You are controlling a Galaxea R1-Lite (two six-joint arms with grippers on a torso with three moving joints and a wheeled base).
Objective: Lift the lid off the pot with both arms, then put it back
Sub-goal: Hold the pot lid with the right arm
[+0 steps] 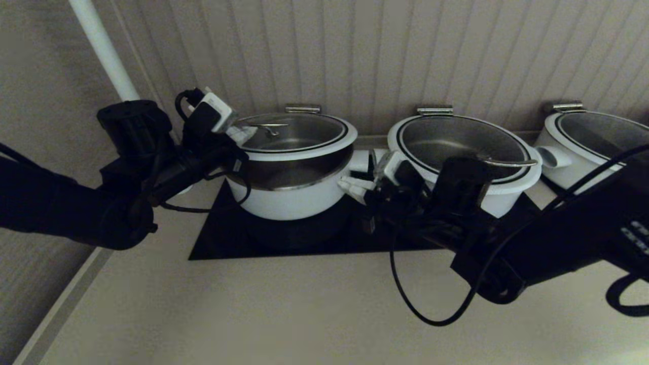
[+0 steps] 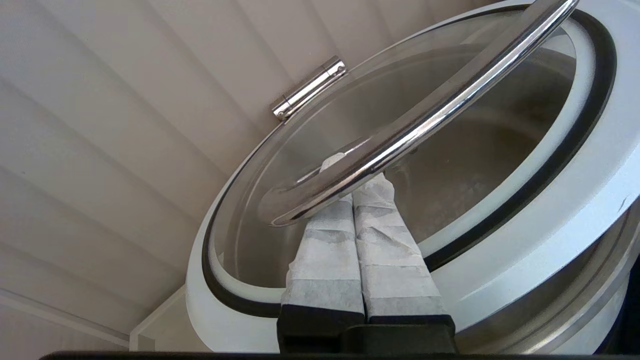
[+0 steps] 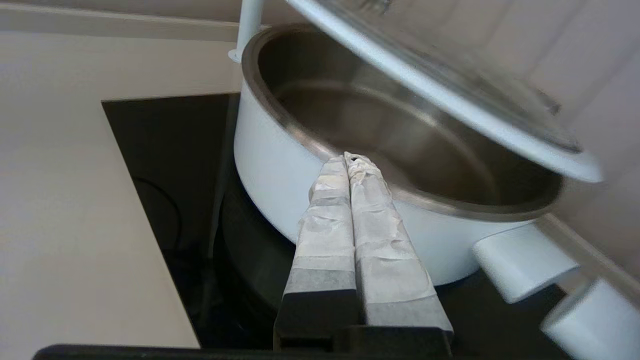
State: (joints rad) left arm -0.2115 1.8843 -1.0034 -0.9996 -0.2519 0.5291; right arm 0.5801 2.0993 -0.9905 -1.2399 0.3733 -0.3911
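Observation:
The pot (image 1: 289, 200) stands at the left end of a black cooktop (image 1: 223, 238). The lid (image 1: 299, 152) hangs tilted above it, higher on the left, so the steel lining shows beneath. My left gripper (image 1: 248, 133) is shut. In the left wrist view (image 2: 356, 192) its fingers lie on the glass under the steel loop handle (image 2: 425, 120), hooking it. My right gripper (image 1: 350, 186) is shut at the pot's right side, below the side handle. In the right wrist view its tips (image 3: 350, 160) reach the pot's steel rim (image 3: 450, 207), with the lid (image 3: 450, 105) above and apart.
A wider white pot with its lid (image 1: 456, 147) stands right beside my right gripper, and a third pot (image 1: 588, 142) at the far right. The panelled wall is close behind. A white pole (image 1: 104, 48) rises at the left.

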